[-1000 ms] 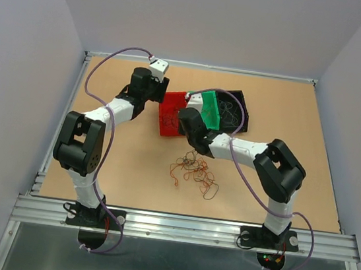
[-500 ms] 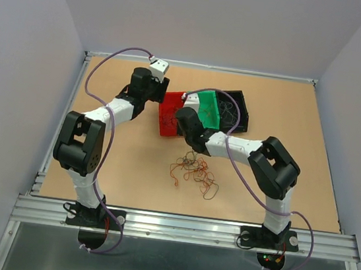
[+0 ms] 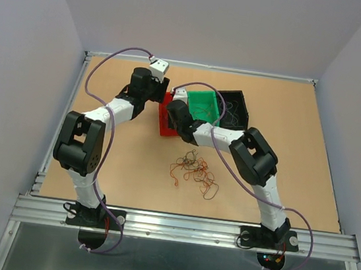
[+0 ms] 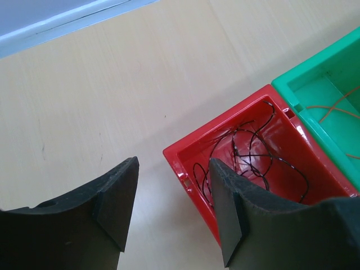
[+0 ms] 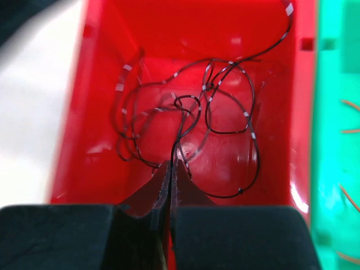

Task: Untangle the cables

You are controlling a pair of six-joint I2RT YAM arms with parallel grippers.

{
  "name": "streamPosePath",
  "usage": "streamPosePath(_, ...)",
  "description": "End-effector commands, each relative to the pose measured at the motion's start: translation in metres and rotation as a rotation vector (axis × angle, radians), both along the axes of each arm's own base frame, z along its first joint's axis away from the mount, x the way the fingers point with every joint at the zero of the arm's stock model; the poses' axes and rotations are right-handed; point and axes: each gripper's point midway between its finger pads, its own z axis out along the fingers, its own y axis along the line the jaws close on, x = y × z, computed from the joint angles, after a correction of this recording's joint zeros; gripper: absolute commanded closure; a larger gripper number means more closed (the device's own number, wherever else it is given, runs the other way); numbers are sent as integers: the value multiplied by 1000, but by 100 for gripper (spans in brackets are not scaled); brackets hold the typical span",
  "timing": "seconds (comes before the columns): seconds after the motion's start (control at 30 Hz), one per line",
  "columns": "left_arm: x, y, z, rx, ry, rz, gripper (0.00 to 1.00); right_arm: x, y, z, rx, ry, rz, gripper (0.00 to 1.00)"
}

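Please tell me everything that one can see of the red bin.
The red bin is a glossy plastic box, open on top, upright on the table, side by side with the green bin. Thin black wire with white marks lies coiled inside. The right gripper, shut on that wire, reaches in; the open left gripper hovers at a corner.

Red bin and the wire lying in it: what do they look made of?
Red bin: moulded plastic, glossy, with bright highlights on floor and walls and a moulded slot at the rim. Black wire: hair-thin and springy, probably coated metal. It holds loose curls and shows white flecks, either glints or markings. Its core is not visible.
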Motion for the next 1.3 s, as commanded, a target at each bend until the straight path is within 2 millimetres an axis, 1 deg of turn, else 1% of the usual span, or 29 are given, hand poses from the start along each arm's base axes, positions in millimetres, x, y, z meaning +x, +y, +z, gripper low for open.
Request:
streamPosePath(0.0, 11, 5, 35, -51, -70, 9, 36, 26, 9, 7, 72, 24, 30, 100)
streamPosePath(0.03, 10, 4, 37, -83, -60, 0, 36, 25, 10, -10, 55, 71, 52, 99)
streamPosePath(0.1, 10, 7, 39, -108, -56, -3, 36, 26, 9, -24, 18, 119, 55, 100)
streamPosePath(0.13, 10, 11, 41, -122, -58, 0, 36, 33, 18, -20, 18, 124, 64, 99)
streamPosePath(0.17, 10, 12, 43, -128, -60, 2, 36, 24, 12, -36, -36, 190, 68, 99)
streamPosePath(0.23, 10, 14, 44, -135, -66, 2, 36, 24, 16, -35, -46, 222, 75, 99)
streamPosePath(0.33, 9, 13, 44, -141, -60, -4, 36, 15, 11, -37, -51, 250, 76, 97)
streamPosePath(0.4, 8, 12, 43, -146, -56, -8, 36, 12, 7, -27, -48, 243, 73, 92)
streamPosePath(0.47, 8, 13, 44, -146, -60, -5, 35, 13, 5, -13, -41, 216, 58, 83)
streamPosePath(0.5, 7, 13, 40, -144, -56, -4, 34, 15, 7, 7, -26, 186, 68, 81)
streamPosePath(0.57, 6, 15, 49, -148, -87, -3, 33, 18, 8, 32, -11, 141, 64, 76)
streamPosePath(0.6, 3, 15, 47, -148, -87, -2, 32, 17, 9, 53, 0, 109, 71, 73)
streamPosePath(0.63, 2, 18, 56, -151, -116, 3, 31, 16, 10, 64, 6, 90, 77, 69)
streamPosePath(0.7, -2, 19, 57, -150, -125, 2, 29, 12, 9, 78, 15, 73, 90, 62)
streamPosePath(0.73, -4, 19, 65, -154, -143, -3, 28, 9, 7, 93, 30, 57, 96, 60)
streamPosePath(0.77, -6, 18, 69, -155, -161, -10, 26, 7, 5, 99, 36, 53, 98, 53)
streamPosePath(0.8, -10, 18, 73, -157, -178, -17, 18, 3, 3, 100, 31, 53, 101, 49)
streamPosePath(0.83, -13, 17, 77, -154, -190, -34, 15, 1, -1, 111, 40, 39, 96, 47)
streamPosePath(0.87, -17, 17, 74, -152, -189, -41, 12, -3, -3, 116, 43, 35, 93, 43)
streamPosePath(0.93, -24, 17, 86, -153, -224, -56, 11, -9, -12, 120, 45, 34, 80, 37)
streamPosePath(1.0, -31, 13, 89, -146, -241, -94, 10, -23, -26, 126, 53, 32, 70, 35)
streamPosePath(1.03, -37, 11, 97, -144, -262, -119, 11, -29, -32, 132, 65, 25, 68, 34)
streamPosePath(1.07, -44, 1, 101, -146, -276, -186, 10, -41, -43, 109, 47, 51, 67, 34)
streamPosePath(1.1, -52, -4, 96, -125, -280, -233, 10, -51, -52, 136, 98, 13, 65, 33)
streamPosePath(1.13, -60, -14, 100, -109, -300, -291, 10, -60, -62, 134, 104, 13, 55, 32)
streamPosePath(1.17, -76, -37, 97, -107, -301, -401, 11, -73, -77, 111, 80, 36, 39, 31)
streamPosePath(1.2, -86, -51, 95, -91, -308, -449, 11, -82, -90, 111, 86, 32, 26, 30)
streamPosePath(1.23, -96, -61, 92, -32, -337, -500, 11, -92, -103, 128, 124, 3, 5, 30)
streamPosePath(1.27, -105, -71, 86, 0, -341, -542, 11, -98, -116, 130, 129, -9, -25, 30)
